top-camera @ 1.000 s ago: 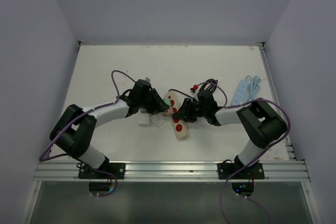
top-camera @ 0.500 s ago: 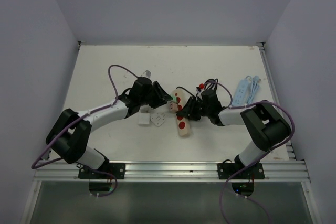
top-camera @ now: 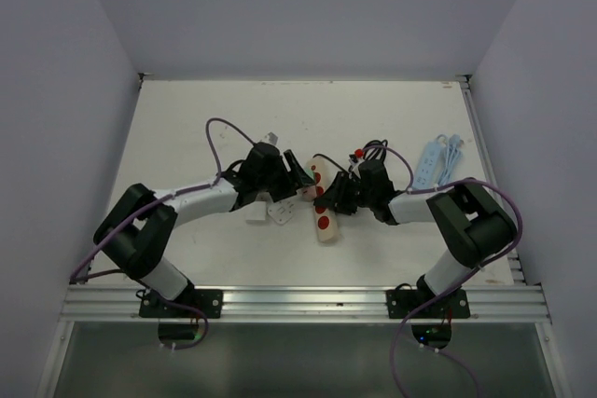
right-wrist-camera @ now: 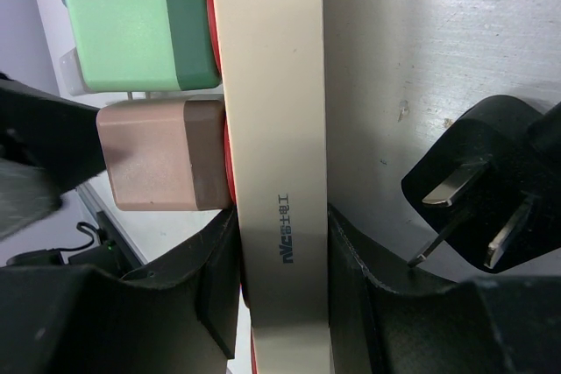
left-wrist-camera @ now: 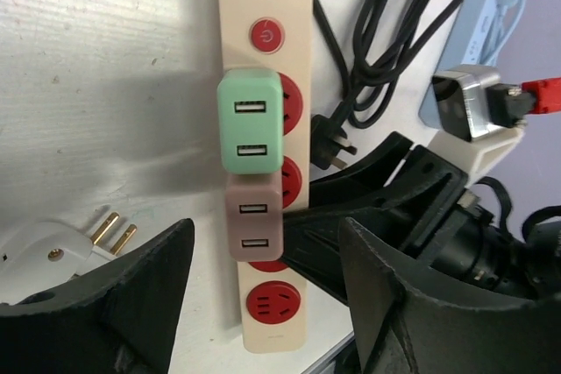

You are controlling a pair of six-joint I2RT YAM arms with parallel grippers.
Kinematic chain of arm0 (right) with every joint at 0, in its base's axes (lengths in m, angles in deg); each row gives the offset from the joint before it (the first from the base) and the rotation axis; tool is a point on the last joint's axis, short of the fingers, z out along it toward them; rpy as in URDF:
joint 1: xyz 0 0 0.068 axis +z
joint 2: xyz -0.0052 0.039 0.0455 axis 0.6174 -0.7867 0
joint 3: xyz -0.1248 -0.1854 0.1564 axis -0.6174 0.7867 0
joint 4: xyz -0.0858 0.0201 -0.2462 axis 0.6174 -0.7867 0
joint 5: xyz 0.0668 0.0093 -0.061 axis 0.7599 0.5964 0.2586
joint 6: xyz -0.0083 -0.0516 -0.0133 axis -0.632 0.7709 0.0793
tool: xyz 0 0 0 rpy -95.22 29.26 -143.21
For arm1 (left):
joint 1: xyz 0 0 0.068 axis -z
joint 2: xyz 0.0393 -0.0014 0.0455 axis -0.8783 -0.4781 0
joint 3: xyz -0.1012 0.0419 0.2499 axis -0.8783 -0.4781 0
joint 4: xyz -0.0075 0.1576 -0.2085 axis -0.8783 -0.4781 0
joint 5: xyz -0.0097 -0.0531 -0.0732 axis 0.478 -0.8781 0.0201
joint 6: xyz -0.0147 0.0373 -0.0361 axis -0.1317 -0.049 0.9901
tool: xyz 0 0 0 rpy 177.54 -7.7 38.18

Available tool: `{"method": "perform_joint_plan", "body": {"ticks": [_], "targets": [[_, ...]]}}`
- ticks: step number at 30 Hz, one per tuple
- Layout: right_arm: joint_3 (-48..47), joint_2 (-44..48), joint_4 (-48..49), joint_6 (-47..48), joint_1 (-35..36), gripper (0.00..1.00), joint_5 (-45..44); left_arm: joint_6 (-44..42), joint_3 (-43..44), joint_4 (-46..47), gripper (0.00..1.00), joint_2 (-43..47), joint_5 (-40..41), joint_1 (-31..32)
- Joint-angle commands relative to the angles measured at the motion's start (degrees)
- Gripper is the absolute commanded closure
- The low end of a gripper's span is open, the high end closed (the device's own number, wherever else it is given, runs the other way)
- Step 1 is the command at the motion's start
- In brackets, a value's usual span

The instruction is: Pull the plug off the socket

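Two arms bend inward from their bases and meet near the middle of the table (top-camera: 187, 118). The left gripper (top-camera: 297, 177) hangs over the power strip (top-camera: 323, 226) with its fingers wide apart. Its wrist view shows a green plug (left-wrist-camera: 250, 133) and a brown-pink plug (left-wrist-camera: 255, 228) seated one after the other in the red sockets, between those fingers. The right gripper (top-camera: 328, 200) lies low on the table and is clamped on the socket face and the back of the strip, which only the right wrist view makes clear. That view also shows a loose black plug (right-wrist-camera: 473, 190) with bare prongs, just beside the strip. A white adapter (left-wrist-camera: 53, 256) with gold pins appears near the left finger.
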Motion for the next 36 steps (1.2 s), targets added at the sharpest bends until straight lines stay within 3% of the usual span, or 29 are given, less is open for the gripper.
{"method": "perform_joint_plan", "body": {"ticks": [1, 4, 11, 16, 21, 23, 24, 27, 36], "targets": [[4.8, -5.3, -17.4, 4.0, -1.3, 1.00, -10.0, -1.4, 2.6, 2.9, 0.31, -2.7, 0.9, 1.2], [4.7, -5.9, -17.1, 4.0, -1.3, 1.00, -9.7, -1.3, 3.9, 3.0, 0.34, -5.2, 0.9, 2.0], [4.5, -6.4, -16.9, 4.1, -1.4, 1.00, -9.3, -1.1, 5.9, 3.4, 0.56, -8.1, 0.9, 2.9], [4.4, -6.6, -16.6, 4.2, -1.4, 1.00, -9.0, -1.0, 5.9, 4.1, 0.63, -8.9, 0.9, 3.3], [4.7, -6.3, -15.8, 4.4, -1.3, 0.99, -7.9, -0.5, 5.1, 4.8, 0.89, -9.3, 0.2, 3.8], [4.8, -5.9, -15.5, 4.3, -1.3, 0.84, -7.6, -0.4, 4.9, 4.8, 1.00, -8.9, 0.2, 3.9], [5.1, -5.6, -15.3, 4.3, -1.3, 0.69, -7.5, -0.3, 4.8, 4.7, 1.00, -8.7, 0.3, 3.9], [5.4, -4.8, -15.5, 4.7, -1.3, 0.52, -6.3, -0.2, 5.0, 4.5, 1.00, -7.8, 0.9, 3.8], [5.8, -3.8, -16.7, 5.1, -0.7, 0.47, -5.7, 0.1, 8.1, 3.1, 1.00, -7.3, 0.7, 3.8]]}}
